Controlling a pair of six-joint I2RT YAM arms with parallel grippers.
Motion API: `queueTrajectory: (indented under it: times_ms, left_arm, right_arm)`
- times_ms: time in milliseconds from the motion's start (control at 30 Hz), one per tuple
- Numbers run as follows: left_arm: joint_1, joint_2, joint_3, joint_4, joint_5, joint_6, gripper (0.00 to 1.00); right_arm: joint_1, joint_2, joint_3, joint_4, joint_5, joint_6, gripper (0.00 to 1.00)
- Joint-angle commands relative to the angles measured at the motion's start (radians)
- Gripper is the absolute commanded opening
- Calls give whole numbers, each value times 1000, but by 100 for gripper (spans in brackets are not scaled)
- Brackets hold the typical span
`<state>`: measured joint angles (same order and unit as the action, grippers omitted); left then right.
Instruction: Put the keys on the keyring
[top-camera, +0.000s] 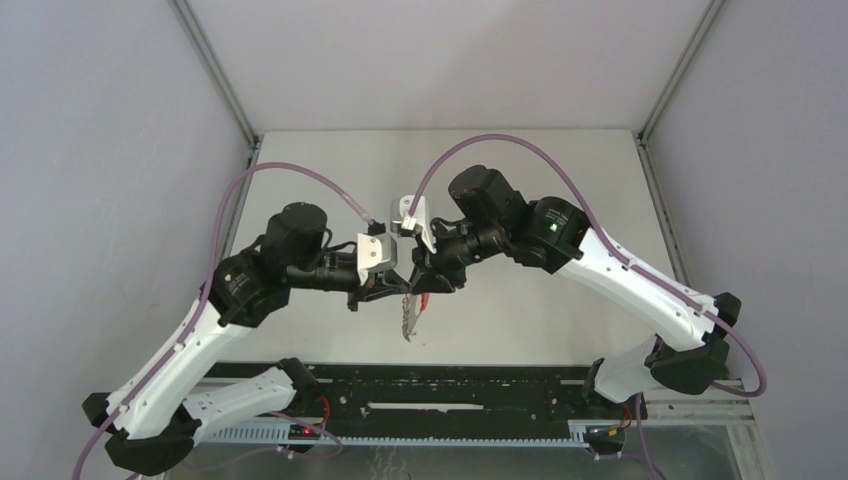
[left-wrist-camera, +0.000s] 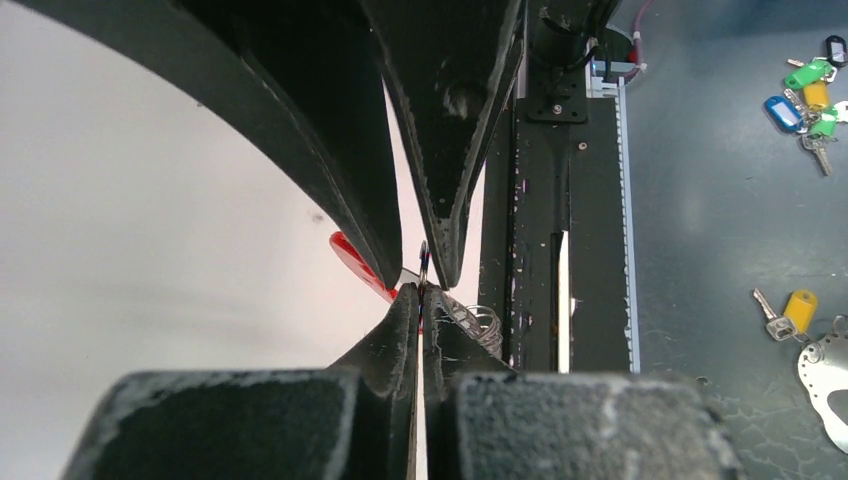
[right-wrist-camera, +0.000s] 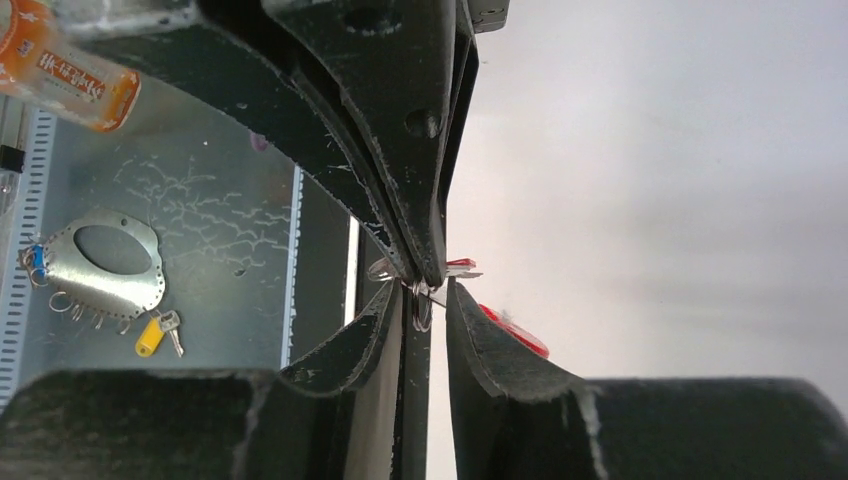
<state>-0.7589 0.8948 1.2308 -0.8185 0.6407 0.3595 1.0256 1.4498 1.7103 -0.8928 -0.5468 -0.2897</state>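
Observation:
Both grippers meet tip to tip above the middle of the table. My left gripper (top-camera: 392, 290) (left-wrist-camera: 420, 291) is shut on a thin silver ring (left-wrist-camera: 424, 262) of the keyring, whose cluster of silver rings (top-camera: 407, 320) (left-wrist-camera: 482, 326) hangs below it. My right gripper (top-camera: 418, 285) (right-wrist-camera: 423, 290) faces it with its jaws a little apart. The same ring (right-wrist-camera: 421, 306) and a key's silver blade sit in that gap. The key's red tag (right-wrist-camera: 517, 333) (left-wrist-camera: 353, 260) (top-camera: 424, 301) lies against the outside of one right finger. Whether the key is threaded on the ring is hidden.
A black rail (top-camera: 450, 400) runs along the table's near edge. Below that edge, on a dark floor, lie a bunch of coloured-tag keys (left-wrist-camera: 810, 95), a yellow-tag key (left-wrist-camera: 797, 308) (right-wrist-camera: 150, 338), a pierced metal plate (right-wrist-camera: 105, 262) and an orange-labelled bottle (right-wrist-camera: 65, 70).

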Motion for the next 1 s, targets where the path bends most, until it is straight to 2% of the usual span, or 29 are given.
queueTrajectory:
  times_ms: [0, 167, 200, 433, 467, 500, 567, 667, 767, 967]
  left_arm:
    - [-2, 3, 67, 29, 34, 18, 0]
    - [-3, -5, 63, 32, 40, 16, 0]
    - [-2, -8, 59, 32, 40, 17, 0]
    - [-2, -13, 49, 45, 44, 12, 0]
    - [-3, -14, 51, 48, 44, 8, 3]
    - [-3, -13, 51, 50, 42, 5, 16]
    - [-2, -16, 52, 45, 42, 5, 29]
    - [-2, -37, 41, 36, 38, 29, 37]
    - [-2, -58, 27, 42, 27, 72, 38]
    - [-2, -89, 8, 64, 30, 128, 37]
  right_arm:
    - [5, 10, 41, 19, -12, -18, 28]
    - [4, 18, 41, 16, -13, -23, 1]
    - [4, 16, 40, 17, -10, -23, 0]
    - [-2, -27, -3, 72, -5, -8, 0]
    - [-6, -38, -24, 96, -5, 5, 0]
    - [-10, -54, -49, 128, -7, 20, 0]
    - [-22, -107, -129, 229, -23, 67, 0]
    - [-40, -214, -284, 446, -64, 157, 0]
    - [-55, -298, -398, 639, -113, 252, 0]
    - [-52, -408, -613, 959, -106, 399, 0]
